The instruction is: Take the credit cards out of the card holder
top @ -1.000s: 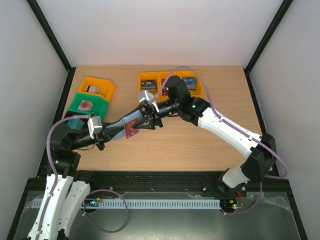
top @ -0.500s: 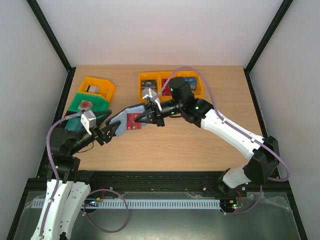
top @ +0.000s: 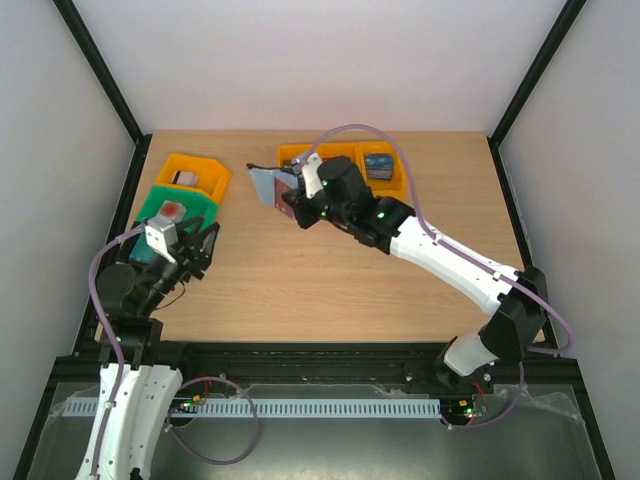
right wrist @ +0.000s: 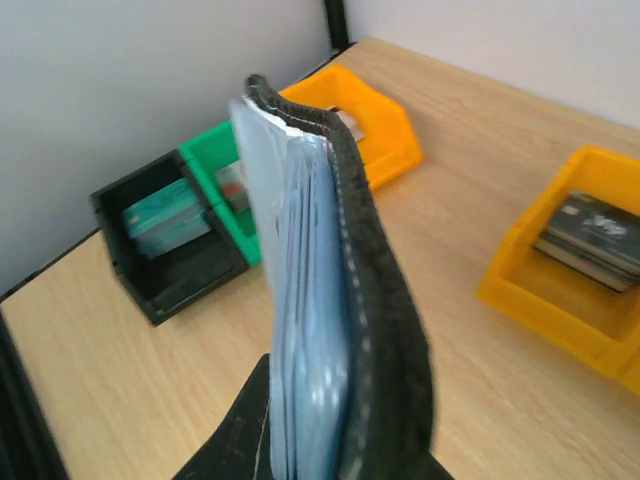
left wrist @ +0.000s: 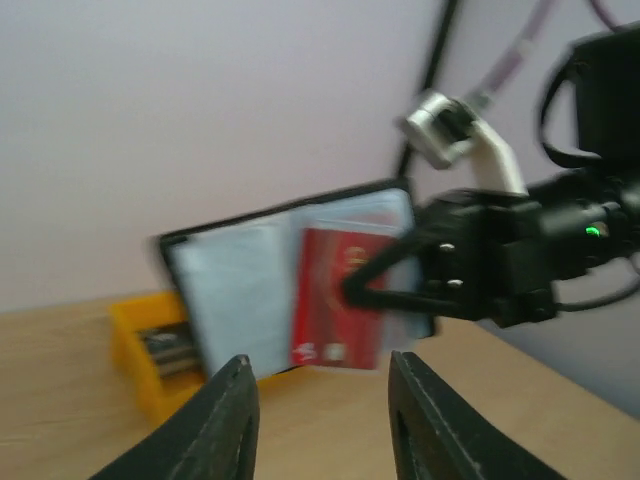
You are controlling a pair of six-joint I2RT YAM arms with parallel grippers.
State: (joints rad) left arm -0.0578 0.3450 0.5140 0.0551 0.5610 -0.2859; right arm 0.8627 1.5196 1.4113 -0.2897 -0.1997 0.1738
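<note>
A pale wooden tabletop [top: 330,285] sits inside plain white walls [top: 330,60], with black frame posts [top: 100,70] running up at its far corners. Along the far edge near the middle stands a row of orange bins [top: 392,180] holding stacked cards. Toward the far left corner an orange bin [top: 215,178], a green bin [top: 160,198] and a black bin [right wrist: 175,285] sit side by side. The right claw [top: 290,200] is pressed together on the card holder [left wrist: 250,290], holding it open and upright in the air above the far middle of the tabletop, just in front of the orange row. A red card [left wrist: 335,300] lies in its grey-blue inside, beside the pinching fingers. From the right wrist the holder shows edge-on, and its pale layers may be cards or pocket sheets; the blur does not let me tell. The left claw [left wrist: 320,400] hangs near the left edge with its fingers spread and nothing between them, facing the open holder.
</note>
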